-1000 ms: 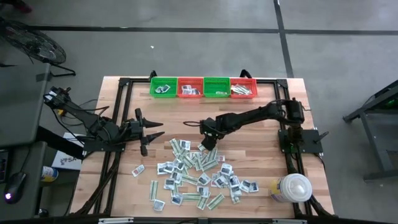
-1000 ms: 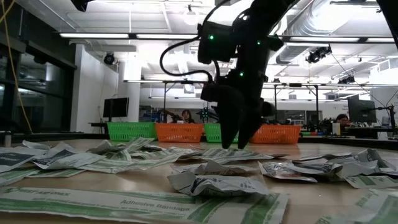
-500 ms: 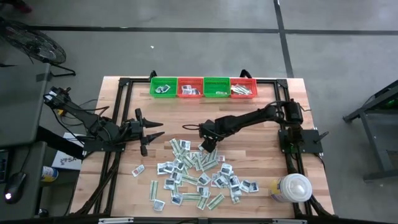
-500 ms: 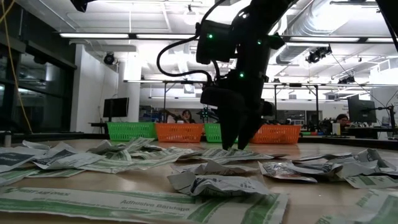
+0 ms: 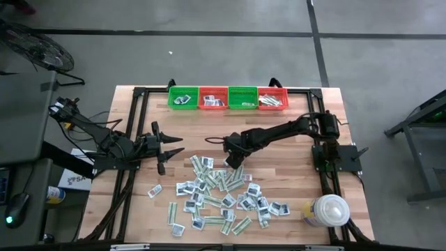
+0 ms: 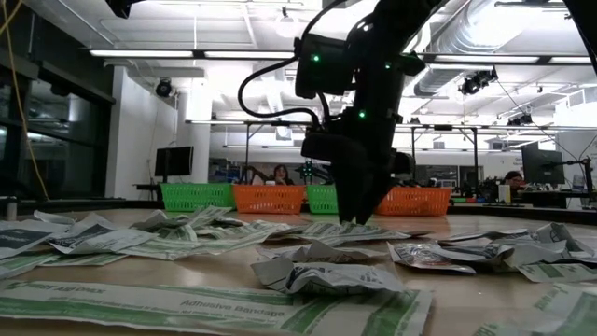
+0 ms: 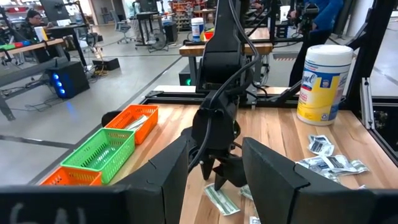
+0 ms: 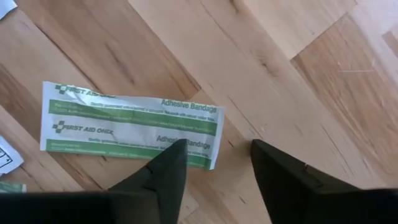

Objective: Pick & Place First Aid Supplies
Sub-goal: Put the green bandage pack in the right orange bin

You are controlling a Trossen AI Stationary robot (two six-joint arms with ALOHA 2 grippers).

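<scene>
The first aid supplies (image 5: 223,195) lie as a loose pile of small white squares and pale-green strips on the wooden table. My right gripper (image 5: 230,162) points down at the pile's far edge, low over one green strip (image 8: 130,124) marked "Adhesive Bandage". Its fingers are open, with the strip's end (image 8: 208,134) between them. One fingertip (image 8: 176,149) stands over the strip, the other over bare wood. My left gripper (image 5: 171,146) hangs open and level above the table's left part, holding nothing. My right gripper comes at the green strip's end from above, fingers pointing down. The strip lies flat on the wood. Whether the fingertip touches the strip, I cannot tell.
Several small baskets stand in a row at the far edge: green (image 5: 183,98), red (image 5: 213,98), green (image 5: 243,98), red (image 5: 272,98), each with a few packets inside. A big white lidded container (image 5: 329,210) stands at the near right corner. Bare wood lies between pile and baskets.
My right gripper's fingers have drawn closer together over the strip, with a gap still between them. The strip lies where it was.
</scene>
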